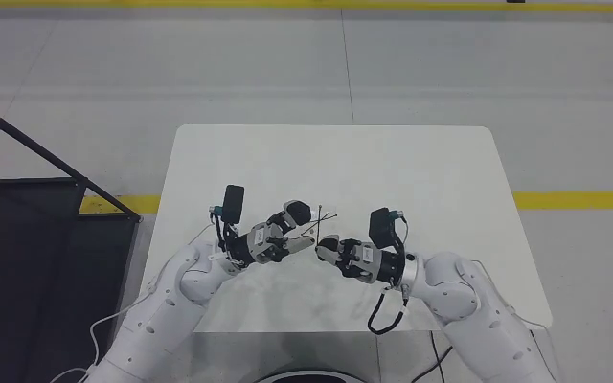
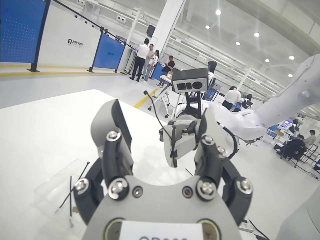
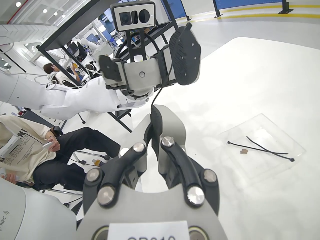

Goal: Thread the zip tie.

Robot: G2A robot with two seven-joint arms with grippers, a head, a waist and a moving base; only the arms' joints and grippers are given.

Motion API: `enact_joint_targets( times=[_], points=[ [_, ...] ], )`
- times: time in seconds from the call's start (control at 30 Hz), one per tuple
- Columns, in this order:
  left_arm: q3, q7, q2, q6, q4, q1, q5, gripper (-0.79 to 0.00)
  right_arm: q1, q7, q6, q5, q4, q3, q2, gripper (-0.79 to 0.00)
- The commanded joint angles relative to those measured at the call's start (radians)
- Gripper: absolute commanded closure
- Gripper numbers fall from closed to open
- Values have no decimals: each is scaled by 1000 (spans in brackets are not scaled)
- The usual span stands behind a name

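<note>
A thin black zip tie [image 2: 154, 109] is pinched in my right gripper [image 3: 152, 116], which is shut on its lower end; the strap rises free from the fingertips [image 3: 157, 96]. My left gripper [image 2: 161, 109] is open, one finger [image 2: 120, 123] on each side of the right gripper [image 2: 172, 146] as seen from the left wrist, and holds nothing. In the top view the left gripper [image 1: 298, 228] and right gripper [image 1: 325, 251] face each other just above the white table [image 1: 431, 182], a short gap apart. Whether the tie reaches the left fingers I cannot tell.
A clear flat tray [image 3: 280, 136] lies on the table beside the grippers with two spare black zip ties [image 3: 265, 148] crossed on it and a small brownish bit [image 3: 243, 151]. The same tray [image 2: 53, 176] sits close to the left gripper. A black rack [image 1: 38, 249] stands off the table's left edge.
</note>
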State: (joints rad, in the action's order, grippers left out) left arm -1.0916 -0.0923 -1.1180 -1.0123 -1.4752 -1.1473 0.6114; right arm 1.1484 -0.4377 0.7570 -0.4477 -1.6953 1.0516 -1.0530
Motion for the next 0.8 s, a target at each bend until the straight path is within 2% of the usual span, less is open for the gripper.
enact_joint_targets(
  times=[0.0,0.07,0.1,0.13,0.17,0.33,0.77],
  points=[
    [12,39,7,0,-2,4,-40,-545,6,-11,19,-18,-8,14,4,0],
    [25,101,20,0,-2,15,-99,-573,11,-30,44,-33,-16,27,9,0],
    [29,134,27,0,0,23,-130,-616,13,-35,55,-40,-20,37,12,0],
    [35,170,34,0,0,30,-164,-677,16,-40,68,-49,-25,44,14,0],
    [41,206,42,0,1,37,-200,-782,20,-47,82,-55,-28,50,17,0],
    [42,350,73,0,16,75,-320,-785,34,-88,122,-68,-42,78,29,0],
    [46,364,74,2,-2,64,-320,-785,40,-109,118,-63,-45,83,33,0]
  ],
)
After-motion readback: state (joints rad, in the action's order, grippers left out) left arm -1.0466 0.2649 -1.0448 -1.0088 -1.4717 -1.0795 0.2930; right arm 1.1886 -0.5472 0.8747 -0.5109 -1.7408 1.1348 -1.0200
